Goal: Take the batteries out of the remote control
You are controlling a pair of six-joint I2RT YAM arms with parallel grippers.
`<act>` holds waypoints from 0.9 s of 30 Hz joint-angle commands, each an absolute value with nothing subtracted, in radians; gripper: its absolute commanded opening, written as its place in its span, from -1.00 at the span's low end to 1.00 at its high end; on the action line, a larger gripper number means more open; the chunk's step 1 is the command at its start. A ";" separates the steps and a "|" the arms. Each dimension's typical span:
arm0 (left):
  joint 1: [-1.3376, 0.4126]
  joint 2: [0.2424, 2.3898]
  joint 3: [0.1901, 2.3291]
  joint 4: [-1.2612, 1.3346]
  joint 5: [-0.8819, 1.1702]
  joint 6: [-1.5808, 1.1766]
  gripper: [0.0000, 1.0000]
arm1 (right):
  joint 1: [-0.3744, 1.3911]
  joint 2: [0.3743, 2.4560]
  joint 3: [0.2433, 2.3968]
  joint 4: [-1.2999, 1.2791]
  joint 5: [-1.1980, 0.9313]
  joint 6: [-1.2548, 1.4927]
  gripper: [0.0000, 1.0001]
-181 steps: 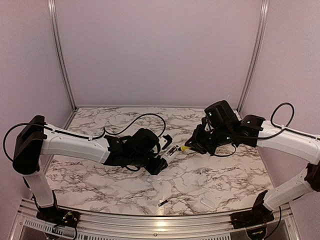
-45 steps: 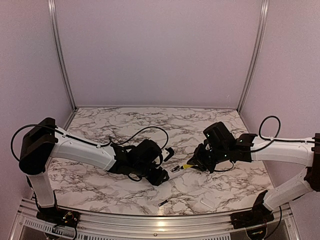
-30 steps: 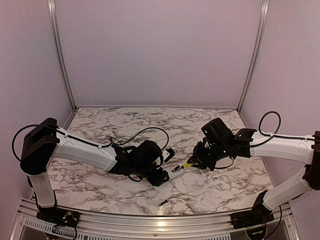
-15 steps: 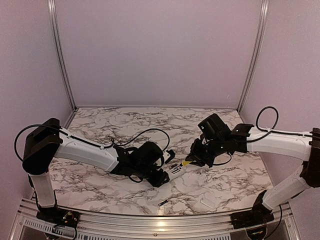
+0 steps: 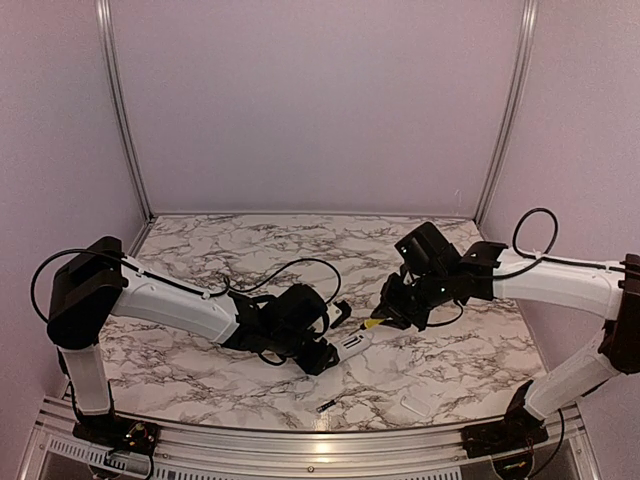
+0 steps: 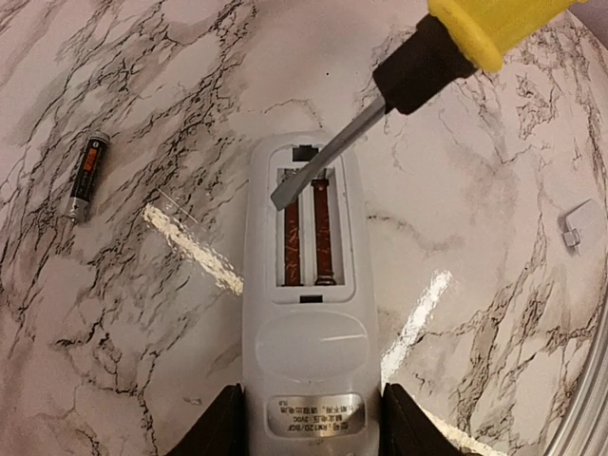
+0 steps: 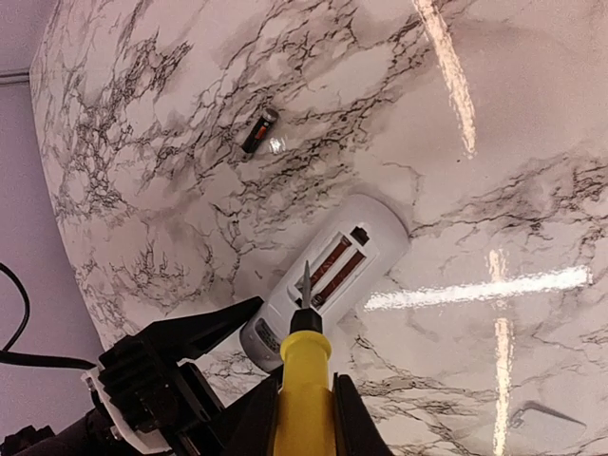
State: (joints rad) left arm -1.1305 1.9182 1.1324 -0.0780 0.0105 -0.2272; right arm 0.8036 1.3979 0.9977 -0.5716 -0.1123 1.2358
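The white remote control (image 6: 309, 351) lies flat with its open recess facing up, and my left gripper (image 6: 313, 432) is shut on its near end. Two reddish-brown strips (image 6: 292, 237) show in the recess; I cannot tell whether both are batteries. One dark battery (image 6: 85, 178) lies loose on the marble, also visible as the battery (image 5: 325, 407) near the front edge. My right gripper (image 7: 304, 418) is shut on a yellow-handled screwdriver (image 7: 304, 375). Its flat tip (image 6: 281, 198) is at the upper left slot of the recess. From above, the remote control (image 5: 352, 344) sits between both grippers.
A small flat white cover piece (image 6: 579, 223) lies on the marble table (image 5: 250, 250) to the right, seen from above as the cover piece (image 5: 415, 405) near the front rail. Black cables loop over the left arm (image 5: 170, 305) and the right arm (image 5: 550, 275).
My right arm has moved down, bringing the screwdriver's tip onto the remote's open recess. The left gripper keeps hold of the remote, now held lower. The loose battery has not moved.
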 commanded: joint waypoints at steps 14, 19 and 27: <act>-1.093 1.725 1.146 -0.159 -0.080 -0.131 -1.00 | 0.751 1.206 1.144 -0.741 0.028 1.208 -1.00; -1.029 1.704 1.169 -0.177 -0.098 -0.137 -1.00 | 0.749 1.167 1.142 -0.746 0.068 1.221 -1.00; -0.896 1.695 1.169 -0.194 -0.181 -0.166 -1.00 | 0.747 1.128 1.137 -0.744 0.115 1.229 -1.00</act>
